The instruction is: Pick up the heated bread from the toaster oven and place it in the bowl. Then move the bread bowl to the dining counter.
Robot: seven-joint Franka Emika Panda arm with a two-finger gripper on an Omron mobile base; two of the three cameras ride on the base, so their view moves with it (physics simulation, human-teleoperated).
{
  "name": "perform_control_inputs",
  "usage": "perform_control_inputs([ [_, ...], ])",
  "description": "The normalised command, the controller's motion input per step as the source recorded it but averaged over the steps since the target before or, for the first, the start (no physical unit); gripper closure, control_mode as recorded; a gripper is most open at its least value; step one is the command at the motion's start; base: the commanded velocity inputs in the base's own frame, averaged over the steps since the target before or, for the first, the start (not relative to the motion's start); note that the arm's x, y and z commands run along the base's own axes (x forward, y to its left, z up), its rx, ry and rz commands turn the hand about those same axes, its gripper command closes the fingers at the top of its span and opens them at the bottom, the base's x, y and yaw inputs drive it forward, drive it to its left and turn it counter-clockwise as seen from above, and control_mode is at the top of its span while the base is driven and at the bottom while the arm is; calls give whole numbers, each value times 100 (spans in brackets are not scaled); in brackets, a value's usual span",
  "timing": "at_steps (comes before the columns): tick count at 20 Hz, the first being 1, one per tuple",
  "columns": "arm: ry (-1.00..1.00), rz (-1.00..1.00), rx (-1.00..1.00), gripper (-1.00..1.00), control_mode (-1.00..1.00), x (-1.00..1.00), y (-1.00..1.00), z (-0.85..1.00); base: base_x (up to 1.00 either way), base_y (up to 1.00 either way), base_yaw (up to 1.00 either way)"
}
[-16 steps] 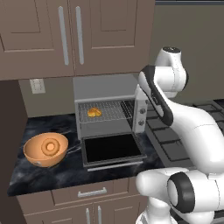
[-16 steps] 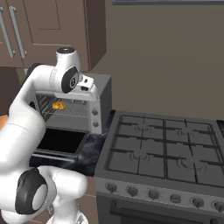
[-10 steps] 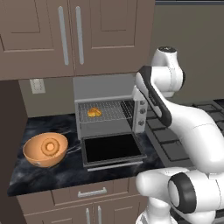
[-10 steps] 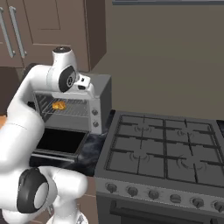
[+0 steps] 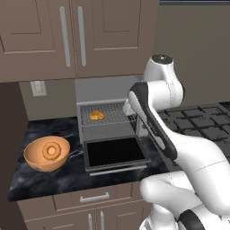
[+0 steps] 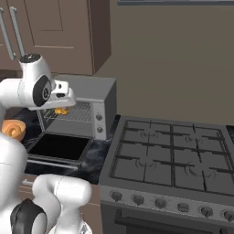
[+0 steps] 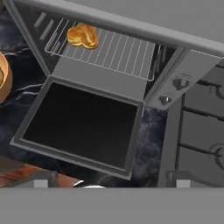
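The toaster oven [image 5: 107, 91] stands on the black marble counter with its dark glass door [image 7: 83, 122] dropped open. The heated bread [image 7: 82, 36] lies on the wire rack [image 7: 118, 54] at its left rear, also seen as a golden lump, the bread [image 5: 96, 115] [image 6: 61, 111]. The orange-tan bowl [image 5: 46, 153] sits on the counter left of the oven, and its rim [image 7: 3, 76] shows at the left edge. My gripper [image 7: 111, 181] hovers in front of and above the open door, open and holding nothing, its fingertips [image 7: 42, 178] wide apart. My hand [image 6: 64, 93] hangs by the oven's upper front.
A gas stove [image 6: 173, 155] adjoins the counter on the right. Wall cupboards [image 5: 72, 36] hang low over the oven. The oven's knobs [image 7: 180, 83] are on its right face. Drawers [image 5: 94, 197] run under the counter's front edge.
My arm has swung left, bringing the hand from the oven's right side across to its open front. The bread, bowl and door have not moved.
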Motion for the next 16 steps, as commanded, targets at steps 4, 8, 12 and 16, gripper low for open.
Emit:
perform_control_inputs([
  [4, -12, 2, 0, -100, -100, -14, 50, -16, 0, 0, 0],
  [8, -12, -1, 5, -100, -100, 41, 41, -30, 0, 0, 0],
  [12, -7, -1, 10, -100, -100, 33, 11, -49, 0, 0, 0],
  [16, -13, -10, 13, -100, -100, 12, 0, -66, 0, 0, 0],
])
